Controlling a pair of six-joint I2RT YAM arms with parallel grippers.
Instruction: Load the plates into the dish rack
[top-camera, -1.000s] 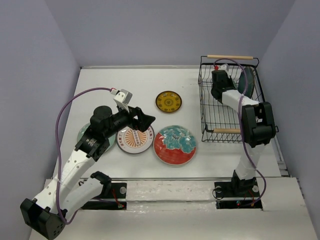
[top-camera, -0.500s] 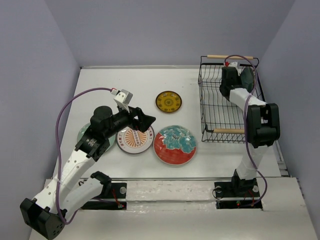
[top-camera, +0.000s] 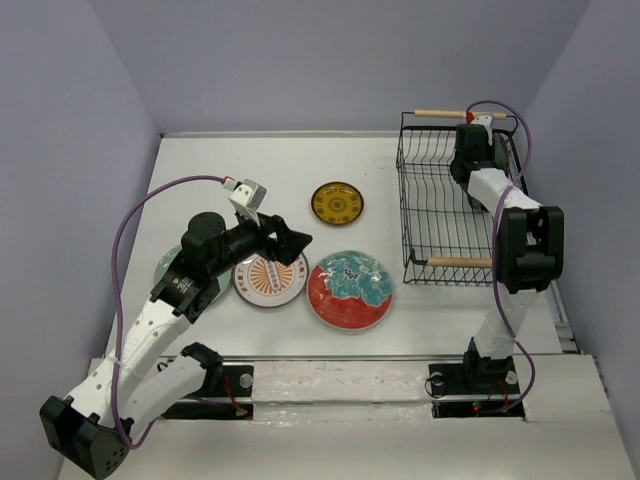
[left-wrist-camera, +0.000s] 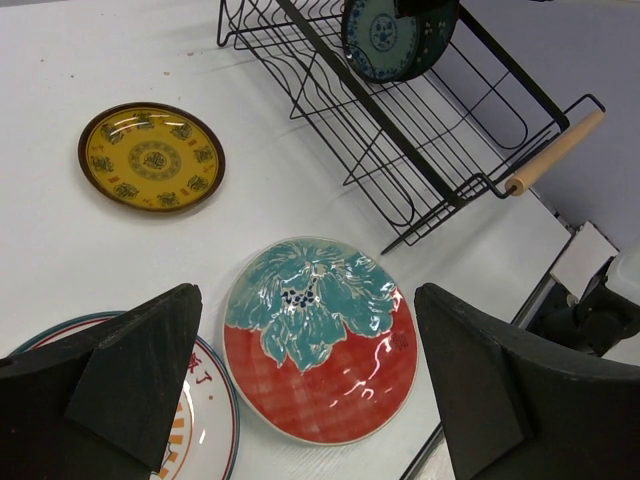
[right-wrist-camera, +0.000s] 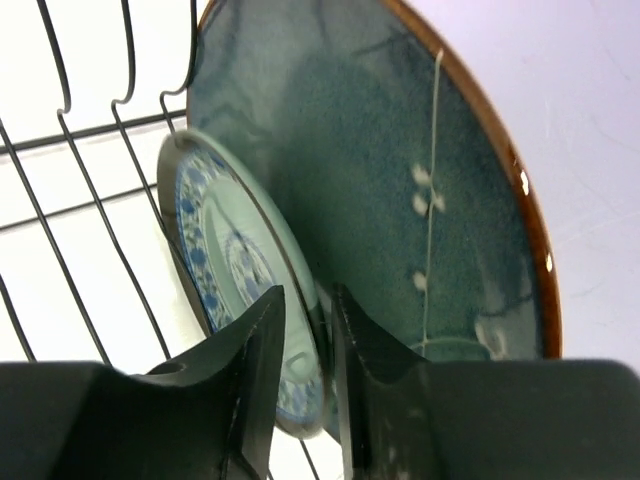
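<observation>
R gripper (right-wrist-camera: 305, 300) is opening around the rim of the small blue-patterned plate (right-wrist-camera: 225, 250), letting go of it on edge at the far-right end of the dish rack (top-camera: 430, 215), just beside the dark teal plate (right-wrist-camera: 400, 180). It's upright so the rim can drop between dividers; can't tell if it's seated. L gripper (left-wrist-camera: 308, 300) gapes wide, holding nothing, over the red plate (left-wrist-camera: 320, 350) & white/orange plate (top-camera: 268, 280) — prob. staged for the next pick; yellow-brown plate (top-camera: 337, 203) lies flat, apart.
</observation>
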